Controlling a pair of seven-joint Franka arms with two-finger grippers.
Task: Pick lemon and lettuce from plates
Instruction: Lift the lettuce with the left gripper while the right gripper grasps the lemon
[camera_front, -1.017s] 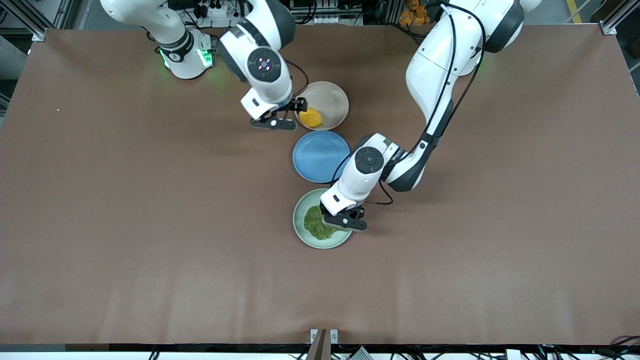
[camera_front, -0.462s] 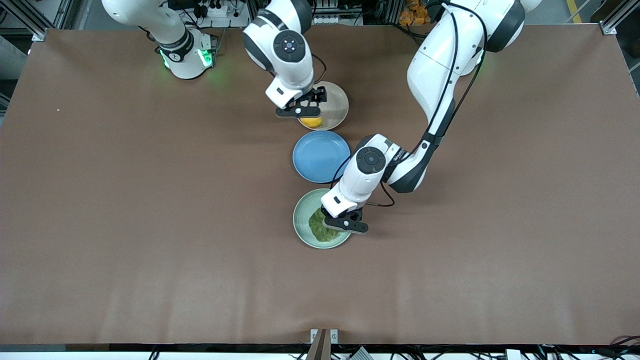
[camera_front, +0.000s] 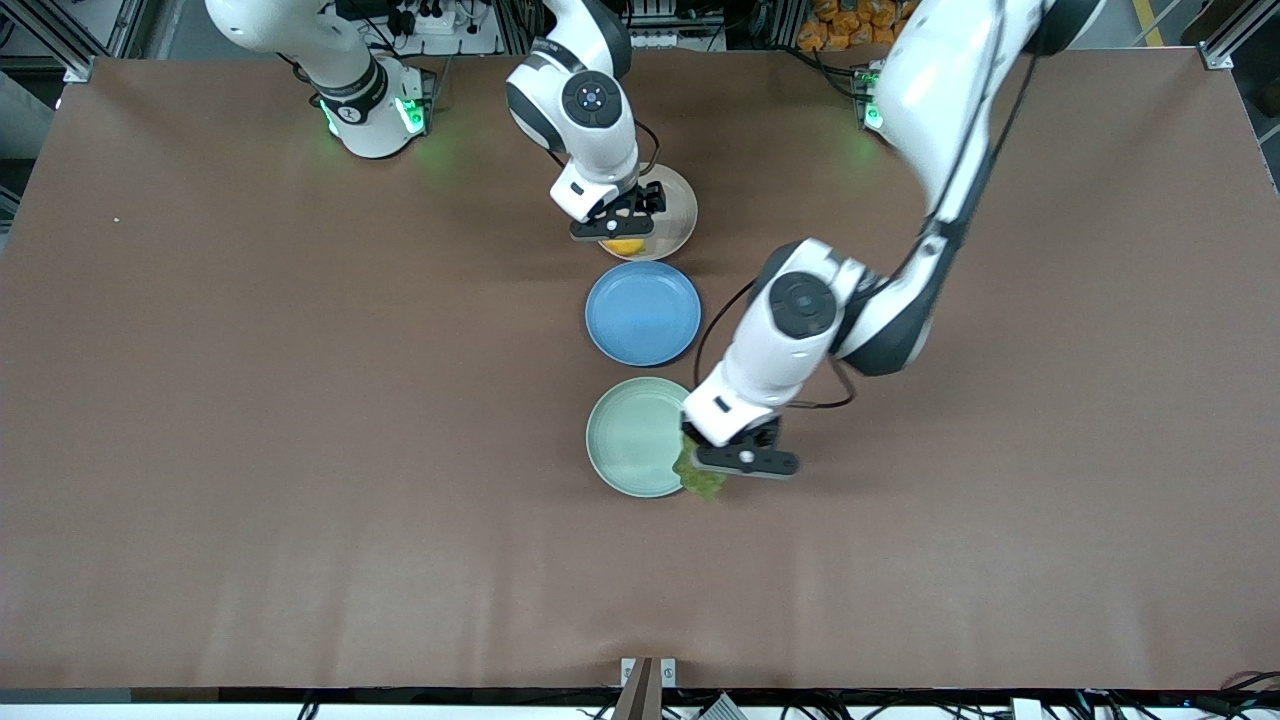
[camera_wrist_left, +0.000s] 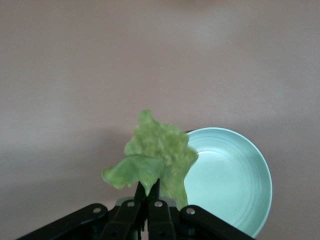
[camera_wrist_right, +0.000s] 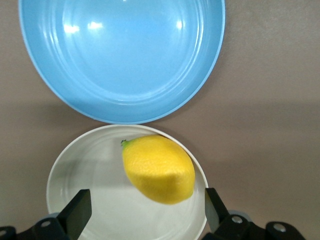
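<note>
My left gripper (camera_front: 722, 462) is shut on the green lettuce (camera_front: 699, 478) and holds it in the air over the edge of the mint green plate (camera_front: 628, 440). In the left wrist view the lettuce (camera_wrist_left: 157, 157) hangs from my shut gripper (camera_wrist_left: 148, 186) beside the bare mint plate (camera_wrist_left: 235, 175). My right gripper (camera_front: 622, 222) is open over the beige plate (camera_front: 675, 205), above the yellow lemon (camera_front: 625, 246). In the right wrist view the lemon (camera_wrist_right: 159, 168) lies on the beige plate (camera_wrist_right: 80, 175), between my open fingers (camera_wrist_right: 79, 211).
A bare blue plate (camera_front: 642, 312) lies between the two other plates and fills much of the right wrist view (camera_wrist_right: 120, 55). Brown table spreads wide toward both ends and toward the front camera.
My left gripper has lifted the lettuce off the mint plate and carried it past the plate's edge toward the left arm's end. My right gripper has moved over the lemon.
</note>
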